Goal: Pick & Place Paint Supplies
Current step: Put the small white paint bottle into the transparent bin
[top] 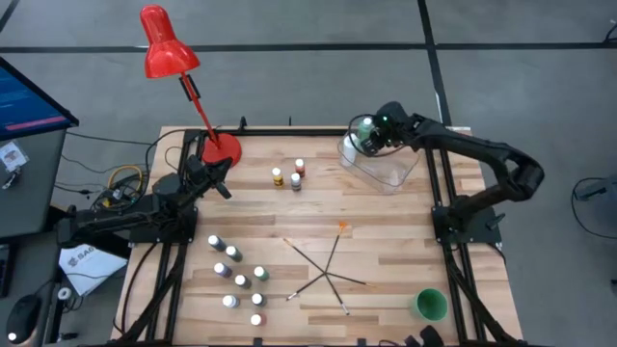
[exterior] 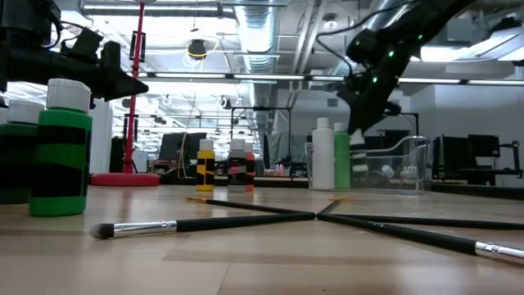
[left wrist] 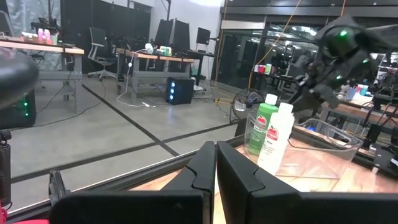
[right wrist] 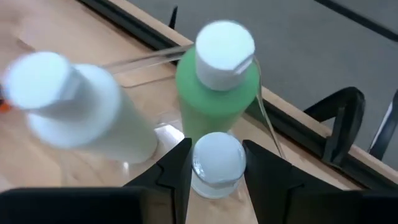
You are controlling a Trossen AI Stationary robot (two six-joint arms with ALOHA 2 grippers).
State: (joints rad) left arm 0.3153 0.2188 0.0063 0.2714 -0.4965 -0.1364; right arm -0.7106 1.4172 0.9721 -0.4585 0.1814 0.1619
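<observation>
Worktop (top: 386,231): wooden, carrying everything below.
Red lamp (top: 166,43): base at 11 o'clock.
Clear tub (top: 386,166): at 1 o'clock.
Right gripper (right wrist: 214,163): over the tub, fingers closed around a small white-capped bottle (right wrist: 216,160).
Left gripper (left wrist: 216,163): at 10 o'clock, fingers pressed together, empty.
Green bottle (right wrist: 214,93), white bottle (right wrist: 81,109): upright at the tub.
Green cup (top: 430,305): at 5 o'clock.
Paintbrushes (top: 328,265): crossed, centre.
Small bottles (top: 236,280): cluster at 7 o'clock; three more (top: 289,175) at 12 o'clock.

I see even overhead light on the table (top: 386,231), with only faint shadows under the paintbrushes (top: 328,265). In the low view, ceiling strip lights (exterior: 246,75) glare and the nearest green-labelled bottle (exterior: 61,152) is soft. My right wrist view blurs the white bottle (right wrist: 81,112) heavily.
</observation>
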